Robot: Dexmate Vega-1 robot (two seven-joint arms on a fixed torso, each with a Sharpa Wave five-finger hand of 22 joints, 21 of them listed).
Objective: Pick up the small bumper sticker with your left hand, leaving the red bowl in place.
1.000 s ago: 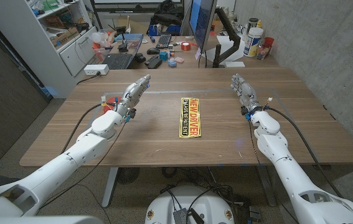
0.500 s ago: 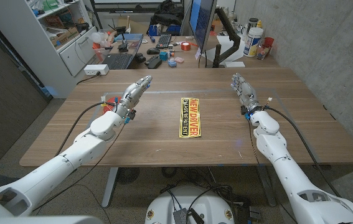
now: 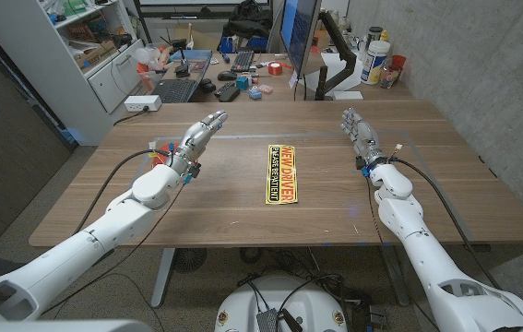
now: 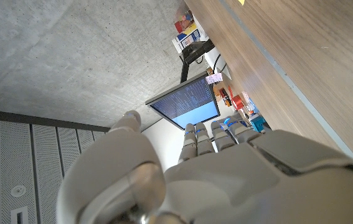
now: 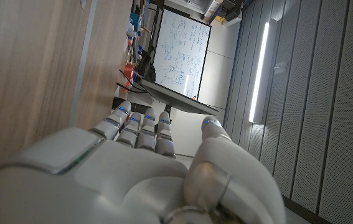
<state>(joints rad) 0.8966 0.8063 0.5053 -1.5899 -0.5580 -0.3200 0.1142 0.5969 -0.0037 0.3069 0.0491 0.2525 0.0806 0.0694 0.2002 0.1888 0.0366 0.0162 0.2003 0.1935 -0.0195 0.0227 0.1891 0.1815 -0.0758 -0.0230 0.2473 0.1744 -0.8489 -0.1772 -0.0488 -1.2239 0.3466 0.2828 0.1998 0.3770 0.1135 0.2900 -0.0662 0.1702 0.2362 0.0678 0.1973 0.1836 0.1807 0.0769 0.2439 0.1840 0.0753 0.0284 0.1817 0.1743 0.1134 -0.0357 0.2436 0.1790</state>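
Note:
The bumper sticker (image 3: 282, 173), a long yellow strip with red lettering and a black half, lies flat at the middle of the wooden table (image 3: 445, 184). My left hand (image 3: 196, 138) hovers to its left with fingers stretched out toward the far edge, holding nothing. A small piece of the red bowl (image 3: 157, 159) peeks out behind my left wrist; the rest is hidden by the arm. My right hand (image 3: 361, 134) stands to the right of the sticker, fingers extended and nothing in them. The left hand (image 4: 226, 168) and right hand (image 5: 145, 162) show their palms in the wrist views.
Behind the table stands a cluttered desk with a keyboard (image 3: 176, 89), a monitor (image 3: 300, 37) and bottles (image 3: 377, 61). A shelf unit (image 3: 104, 55) is at the far left, a concrete wall (image 3: 510, 74) on the right.
My left arm has edged slightly to the right and covers a little more of the red bowl. The sticker and my right hand have not moved.

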